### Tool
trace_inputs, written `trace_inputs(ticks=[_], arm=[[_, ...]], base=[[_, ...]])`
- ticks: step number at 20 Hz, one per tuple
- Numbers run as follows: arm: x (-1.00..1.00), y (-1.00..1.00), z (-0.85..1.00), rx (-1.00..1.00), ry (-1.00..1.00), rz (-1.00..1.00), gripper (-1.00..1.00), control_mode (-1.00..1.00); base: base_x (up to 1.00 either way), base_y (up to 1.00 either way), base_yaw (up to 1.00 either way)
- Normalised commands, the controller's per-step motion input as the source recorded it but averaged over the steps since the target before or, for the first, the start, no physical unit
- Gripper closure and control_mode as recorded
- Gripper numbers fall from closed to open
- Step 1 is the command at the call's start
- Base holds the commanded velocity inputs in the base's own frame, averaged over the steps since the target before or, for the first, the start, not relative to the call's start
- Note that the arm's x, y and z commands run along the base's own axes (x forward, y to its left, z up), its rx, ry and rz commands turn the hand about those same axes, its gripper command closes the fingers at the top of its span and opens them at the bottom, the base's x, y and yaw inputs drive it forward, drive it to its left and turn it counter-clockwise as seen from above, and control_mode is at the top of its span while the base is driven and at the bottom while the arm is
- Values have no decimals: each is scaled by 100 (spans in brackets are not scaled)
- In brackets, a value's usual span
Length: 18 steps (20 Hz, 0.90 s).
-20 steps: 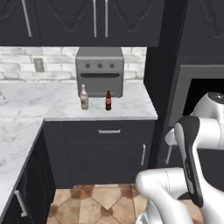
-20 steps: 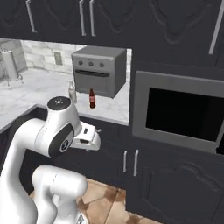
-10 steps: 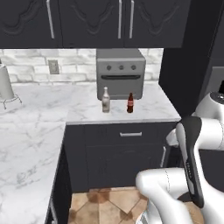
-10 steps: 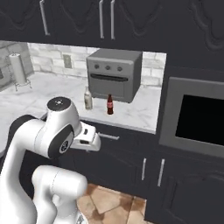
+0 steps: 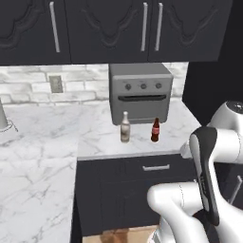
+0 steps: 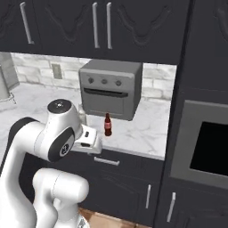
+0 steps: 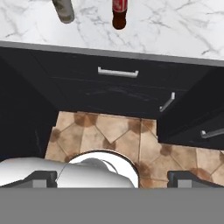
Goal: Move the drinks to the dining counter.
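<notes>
Claw (image 7: 112,177) standing wide and carrying nothing, hanging high over the tiled floor (image 7: 109,131) in front of the dark drawer (image 7: 118,81), well short of the bench edge. Looking along it in the hand view, only two dark fingertips (image 7: 41,178) showing at the bottom corners, far apart.

Judging the step in hand as the approach to the first drink: needing to bring the claw forward and down to the marble bench (image 5: 90,137), level it, and come in from the front with fingers straddling a bottle's body rather than its neck, keeping clear of the neighbouring bottle and of the toaster oven (image 5: 140,91) close behind.

Standing farther off, upright on the bench just in front of the toaster oven, the cream-beige bottle (image 5: 125,127) and the dark brown bottle (image 5: 155,130), near each other but apart, the brown one to the right. Both lying below and ahead of the claw, untouched.
</notes>
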Motion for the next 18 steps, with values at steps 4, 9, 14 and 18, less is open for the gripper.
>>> trace_inputs(ticks=[4, 9, 14, 18], arm=[[0, 0, 0, 0, 0, 0, -100, 100], [0, 0, 0, 0, 0, 0, -100, 100], [0, 0, 0, 0, 0, 0, -100, 100], [0, 0, 0, 0, 0, 0, -100, 100]], base=[[57, 29, -11], [46, 24, -8], [45, 19, -5], [29, 9, -3]])
